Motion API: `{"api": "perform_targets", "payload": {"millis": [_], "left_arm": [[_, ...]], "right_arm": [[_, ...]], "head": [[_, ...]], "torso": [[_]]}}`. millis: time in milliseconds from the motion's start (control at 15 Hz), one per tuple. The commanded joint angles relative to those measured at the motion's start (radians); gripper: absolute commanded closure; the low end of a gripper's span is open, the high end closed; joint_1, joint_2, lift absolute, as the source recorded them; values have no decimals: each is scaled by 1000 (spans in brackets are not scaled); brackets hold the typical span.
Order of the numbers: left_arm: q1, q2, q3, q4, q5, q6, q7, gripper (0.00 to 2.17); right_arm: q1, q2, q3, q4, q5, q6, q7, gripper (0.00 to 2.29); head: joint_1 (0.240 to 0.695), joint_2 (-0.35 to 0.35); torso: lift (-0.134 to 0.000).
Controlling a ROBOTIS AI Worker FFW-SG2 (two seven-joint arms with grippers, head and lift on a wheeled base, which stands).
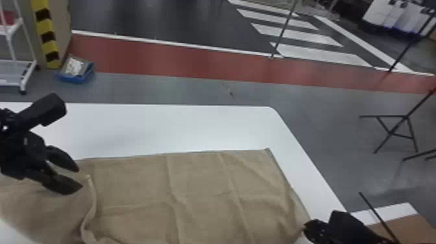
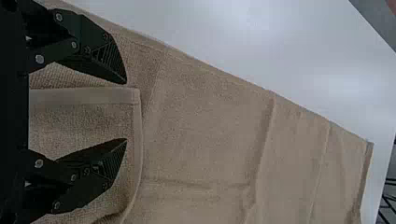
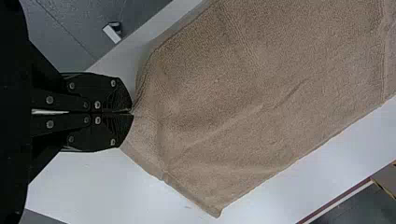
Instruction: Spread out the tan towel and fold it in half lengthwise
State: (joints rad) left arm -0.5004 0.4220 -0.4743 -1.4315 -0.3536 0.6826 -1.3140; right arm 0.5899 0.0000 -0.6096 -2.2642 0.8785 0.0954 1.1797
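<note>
Towel (image 1: 201, 181) lies on the white tabletop (image 1: 162, 126), its far edge roughly in line with the tabletop's far edge, its far right corner near the right edge. Creases run across it. Left end has a loose flap (image 2: 84, 119), hemmed corner uppermost, on the rest of the cloth.

Right gripper (image 3: 132, 112): clenched on the towel's right side, cloth puckering at the tips. Left gripper (image 1: 80, 177): fingers parted, over the flap's corner, apparently gripping nothing.

Progress, my reading: spreading well along, right part nearly flat. Left: flap to open out, creases to smooth; lengthwise fold seemingly not begun. Near edge partly out of sight, so can't be sure.

Beyond, on the floor: blue tray (image 1: 76, 69).
</note>
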Motion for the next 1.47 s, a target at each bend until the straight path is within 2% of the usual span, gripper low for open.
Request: {"api": "perform_targets", "payload": {"millis": [0,267,400,600,667,733,1000,1200,1400], "left_arm": [[-10,9,-6,23,-19,-2,1,549],[-1,31,-9,23,-22,-2,-7,549],[3,32,-9,22,-21,-2,-13,782],[13,32,-9,8,-19,-2,-21,782],[14,32,-9,5,-19,-2,-22,866],[20,32,-1,-3,-18,-5,-22,1129],[74,66,69,-106,8,-14,-22,1139],[102,100,100,-139,21,-24,-27,1129],[128,118,167,-158,48,-57,-50,1129]], "right_arm": [[1,1,1,-2,-3,-1,0,1420],[-1,1,-1,3,-4,-1,-2,1420],[-4,1,-1,3,-6,-1,-3,1420],[-4,1,-4,6,-4,-1,-3,1420],[-4,1,-6,6,-4,-1,-5,1420],[-4,1,-9,6,-6,-1,-5,1420],[-5,1,-16,5,-12,-1,-5,1420],[-7,1,-12,3,-13,2,-5,1420],[-10,1,-10,2,-12,2,-3,1420]], "head": [[695,-347],[695,-316],[695,-311],[695,-312],[695,-314],[695,-317],[695,-327],[695,-317],[695,-299]], "torso": [[-128],[-128],[-128],[-128],[-128],[-128],[-128],[-128],[-128]]}}
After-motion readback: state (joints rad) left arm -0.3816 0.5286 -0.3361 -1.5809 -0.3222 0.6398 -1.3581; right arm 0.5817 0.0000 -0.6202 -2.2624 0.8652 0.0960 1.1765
